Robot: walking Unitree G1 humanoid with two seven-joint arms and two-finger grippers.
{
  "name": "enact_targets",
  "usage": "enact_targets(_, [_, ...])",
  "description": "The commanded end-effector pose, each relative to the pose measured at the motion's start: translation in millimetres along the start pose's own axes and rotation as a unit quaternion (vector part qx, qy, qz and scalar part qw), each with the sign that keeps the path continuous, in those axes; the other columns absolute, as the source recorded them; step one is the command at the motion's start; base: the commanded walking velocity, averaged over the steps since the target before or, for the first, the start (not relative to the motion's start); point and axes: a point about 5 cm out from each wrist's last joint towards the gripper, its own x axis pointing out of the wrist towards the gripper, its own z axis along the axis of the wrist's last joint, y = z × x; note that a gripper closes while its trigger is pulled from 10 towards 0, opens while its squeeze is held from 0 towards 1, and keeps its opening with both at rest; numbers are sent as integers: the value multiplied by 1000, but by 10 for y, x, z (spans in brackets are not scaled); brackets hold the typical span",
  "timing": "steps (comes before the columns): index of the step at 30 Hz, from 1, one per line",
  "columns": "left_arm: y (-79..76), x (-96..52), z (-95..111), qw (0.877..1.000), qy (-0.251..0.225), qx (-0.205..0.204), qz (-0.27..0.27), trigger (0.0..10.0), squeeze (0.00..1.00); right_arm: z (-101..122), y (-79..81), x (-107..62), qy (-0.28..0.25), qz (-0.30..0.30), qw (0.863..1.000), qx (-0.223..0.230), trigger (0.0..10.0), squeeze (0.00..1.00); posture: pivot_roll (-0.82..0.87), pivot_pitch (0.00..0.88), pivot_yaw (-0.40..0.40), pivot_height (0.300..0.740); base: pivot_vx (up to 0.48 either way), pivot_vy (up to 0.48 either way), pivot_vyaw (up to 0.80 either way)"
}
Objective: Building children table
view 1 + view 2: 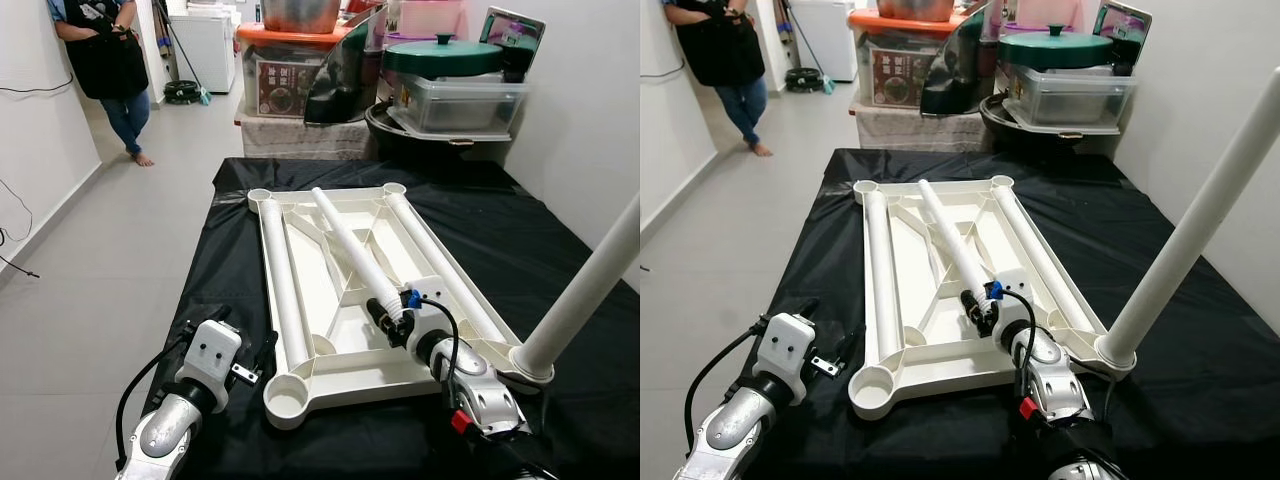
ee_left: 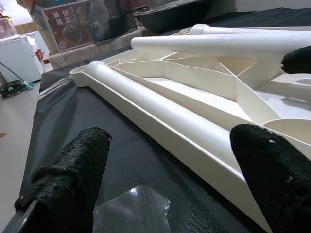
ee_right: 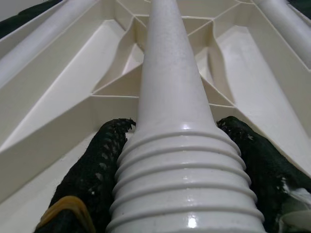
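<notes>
Near me, my right pincer point(image 1: 385, 318) grips a white leg point(image 1: 350, 250) over the upturned tabletop point(image 1: 330, 375); my left pincer point(image 1: 262, 352) gapes wide beside its front left corner.

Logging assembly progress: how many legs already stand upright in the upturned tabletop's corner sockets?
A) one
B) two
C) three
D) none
A: a single upright leg stands in the tabletop's near right corner; the right gripper holds another leg lying across it.

Tabletop point(image 1: 340, 300) upside down on cloth point(image 1: 500, 240) — three legs point(image 1: 285, 280) lying in it, fourth point(image 1: 585, 290) upright in right near corner.
</notes>
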Motion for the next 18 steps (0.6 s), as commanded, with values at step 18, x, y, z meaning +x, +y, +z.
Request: enact_targets(18, [293,196,191,973,-33,-228,29,10000,0,599,409,-352,-184,269,938,115,0,0,90,0,-75,740,0,0,0])
